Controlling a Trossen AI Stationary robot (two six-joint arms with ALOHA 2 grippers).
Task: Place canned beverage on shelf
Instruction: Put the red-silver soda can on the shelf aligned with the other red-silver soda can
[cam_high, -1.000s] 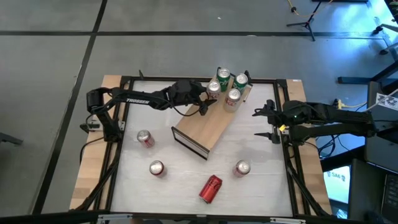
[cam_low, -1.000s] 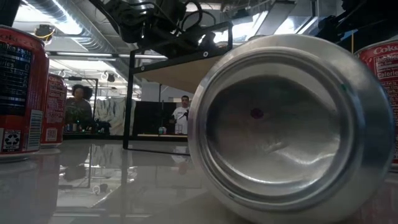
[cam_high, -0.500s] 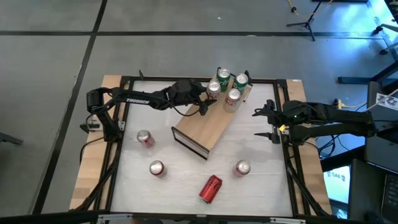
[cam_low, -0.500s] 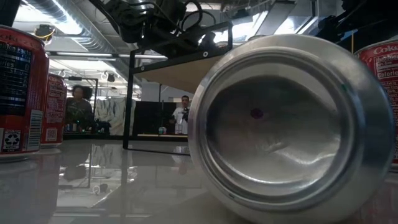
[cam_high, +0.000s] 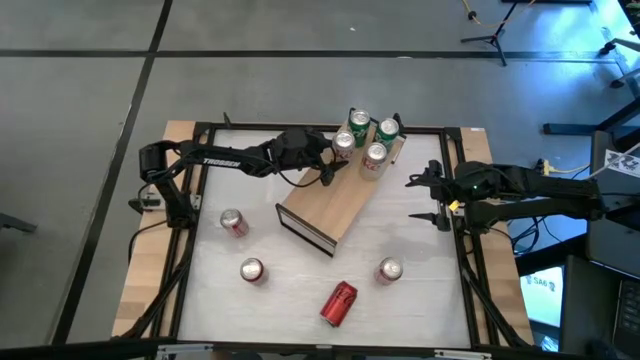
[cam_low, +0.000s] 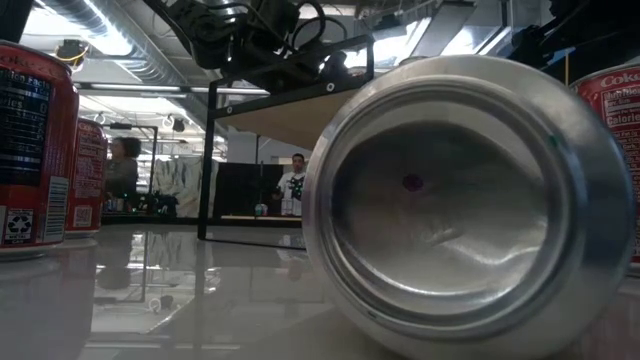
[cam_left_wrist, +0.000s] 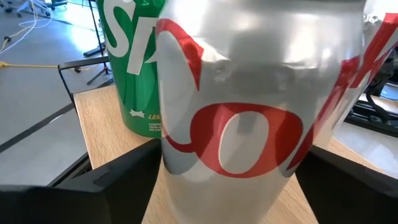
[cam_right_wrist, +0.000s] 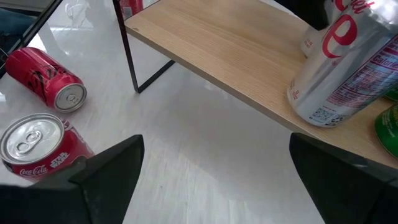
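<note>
The shelf (cam_high: 335, 200) is a light-wood board on a dark frame, lying aslant mid-table. On its far end stand two green cans (cam_high: 358, 120) and two silver cans with red lettering. My left gripper (cam_high: 336, 152) reaches level from the table's left to one silver can (cam_left_wrist: 236, 106), with a finger on each side of it and the jaws apart. That can stands upright on the board, with a green can (cam_left_wrist: 134, 68) behind it. My right gripper (cam_high: 432, 198) waits open at the table's right side, holding nothing. My left gripper has its fingers (cam_left_wrist: 118, 180) close beside the silver can's lower wall (cam_left_wrist: 180, 155), one on each side, coming level from the table's left. I cannot tell whether they touch it. The can stands upright on its base on the shelf board.
Three red cans stand on the white table top (cam_high: 233, 222) (cam_high: 251, 270) (cam_high: 388, 270). A fourth red can (cam_high: 338, 303) lies on its side near the front edge, and its bottom fills the low view (cam_low: 470, 200). The near half of the shelf board (cam_right_wrist: 230, 56) is bare.
</note>
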